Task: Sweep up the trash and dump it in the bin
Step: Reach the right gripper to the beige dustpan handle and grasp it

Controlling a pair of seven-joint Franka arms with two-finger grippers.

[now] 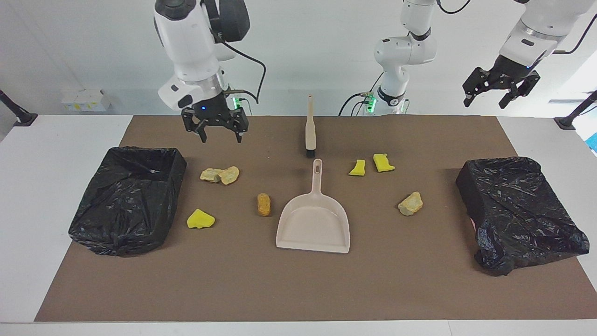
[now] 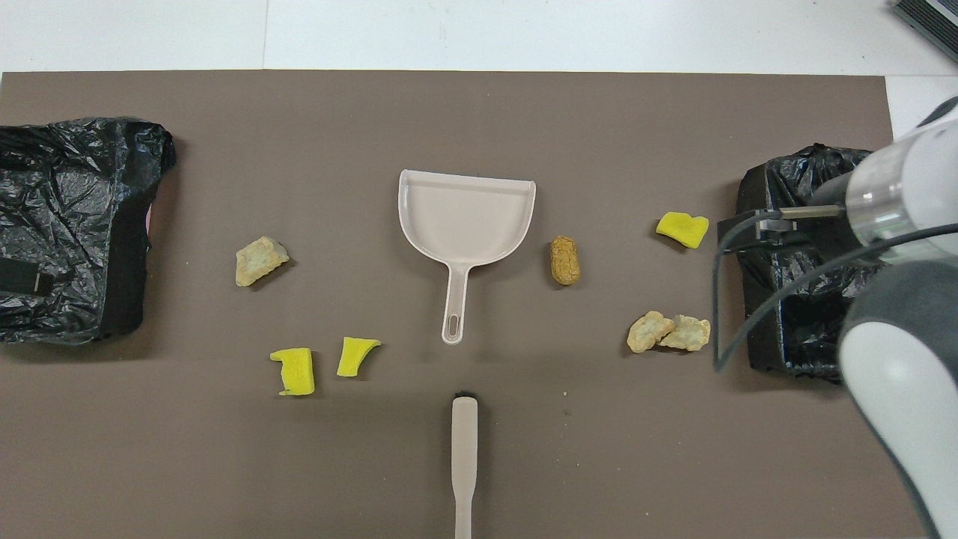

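Observation:
Several trash chunks lie on the brown mat (image 1: 298,284): yellow ones (image 1: 201,219) (image 1: 357,168) (image 1: 383,162), tan ones (image 1: 220,175) (image 1: 411,203) and an orange-brown oval (image 1: 264,204). The beige dustpan (image 1: 313,224) (image 2: 465,217) rests in the middle, its handle toward the robots. A beige brush (image 1: 310,128) (image 2: 464,457) lies in line with that handle, nearer to the robots. My right gripper (image 1: 221,138) hangs open and empty above the mat, between the brush and a black-bagged bin (image 1: 128,198). My left gripper (image 1: 485,102) waits high, open and empty.
A second black-bagged bin (image 1: 517,210) (image 2: 75,224) sits at the left arm's end of the mat. In the overhead view the right arm (image 2: 898,352) and its cable cover part of the bin (image 2: 786,224) at its end. White table (image 1: 56,154) borders the mat.

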